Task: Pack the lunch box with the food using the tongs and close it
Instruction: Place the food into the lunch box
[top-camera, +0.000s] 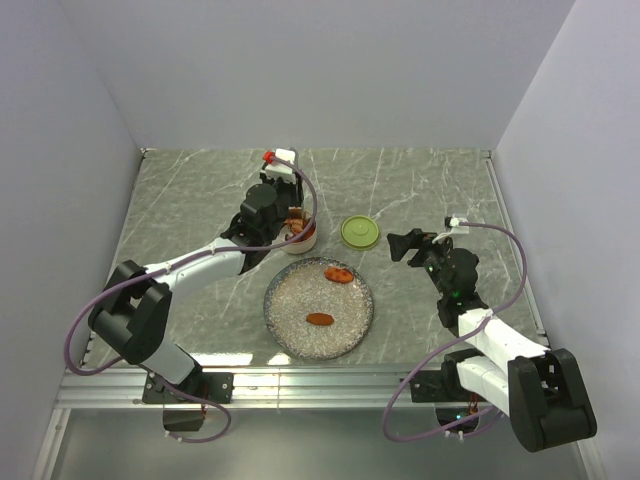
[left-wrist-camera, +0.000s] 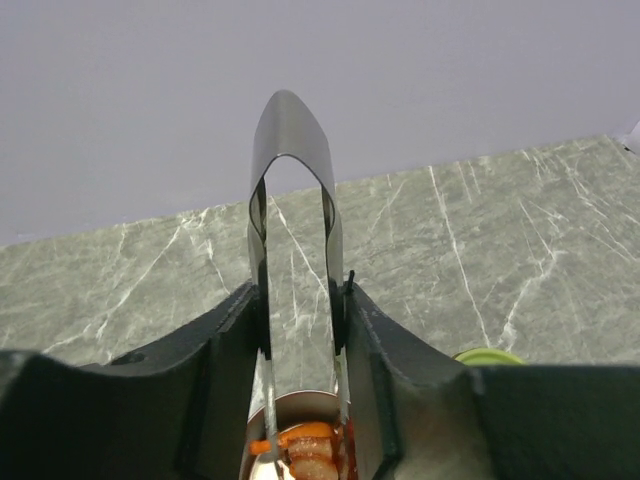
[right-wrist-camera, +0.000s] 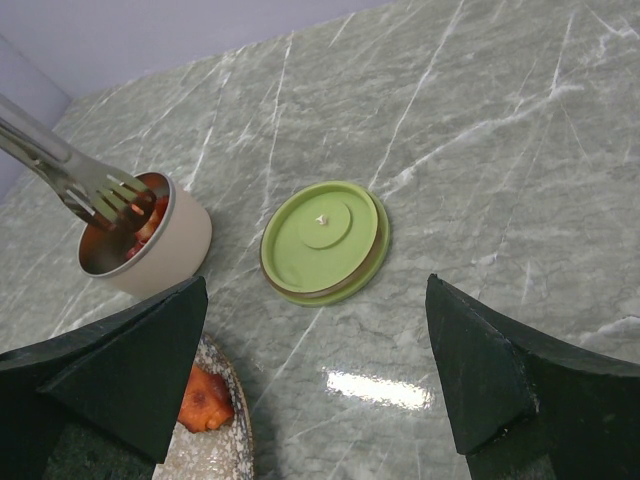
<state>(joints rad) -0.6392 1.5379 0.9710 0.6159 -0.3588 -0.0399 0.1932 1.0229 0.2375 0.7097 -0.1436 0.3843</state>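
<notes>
The lunch box (top-camera: 301, 239) stands on the table behind the plate, with several pieces of food (left-wrist-camera: 312, 442) inside it. My left gripper (top-camera: 288, 218) is partly open on the tongs (left-wrist-camera: 290, 140), one arm against each finger. The tong tips (right-wrist-camera: 112, 195) hang spread over the box's mouth. Two orange-red pieces of food (top-camera: 339, 274) (top-camera: 320, 319) lie on the speckled plate (top-camera: 350, 310). The lime-green lid (top-camera: 360, 232) lies flat to the right of the box. My right gripper (top-camera: 402, 243) hovers open just right of the lid (right-wrist-camera: 325, 240), holding nothing.
The plate's rim (right-wrist-camera: 228, 448) and one piece of food (right-wrist-camera: 205, 400) show by my right gripper's left finger. Grey walls close in the marble table on three sides. The arm bases sit on a metal rail at the near edge.
</notes>
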